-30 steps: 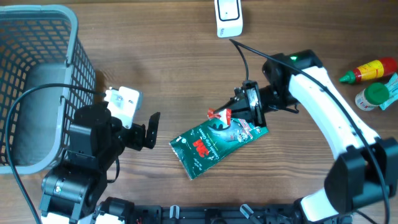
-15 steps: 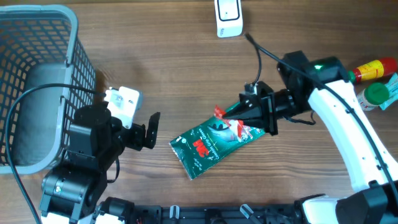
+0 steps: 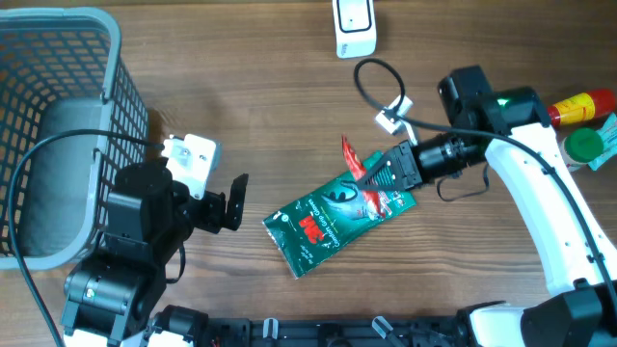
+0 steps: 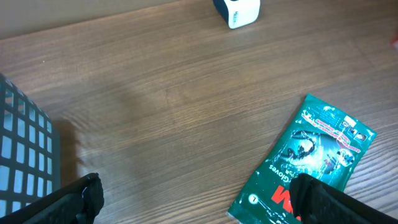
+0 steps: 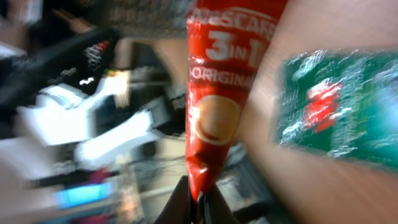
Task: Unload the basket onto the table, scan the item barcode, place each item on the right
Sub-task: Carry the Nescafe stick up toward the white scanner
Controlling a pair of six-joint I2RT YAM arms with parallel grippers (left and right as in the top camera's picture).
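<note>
The right gripper (image 3: 374, 173) has its thin fingers pressed together around the middle of a glossy red Nescafé 3-in-1 sachet (image 3: 349, 158), a narrow foil stick held above the table and pointing up-left in the overhead view. From the right wrist camera the sachet (image 5: 213, 93) fills the centre, smooth and slightly creased. Everything behind it is blurred, so its height over the wood is hard to judge.

Just below it a flat, shiny green gloves packet (image 3: 333, 218) lies diagonally on the wood-grain table (image 3: 260, 106). The white barcode scanner (image 3: 354, 27) sits at the far edge, with bare wood between it and the sachet.

The left gripper (image 3: 234, 200) is spread wide, raised well above the table, beside the grey mesh basket (image 3: 106, 87) and apart from the packet.
</note>
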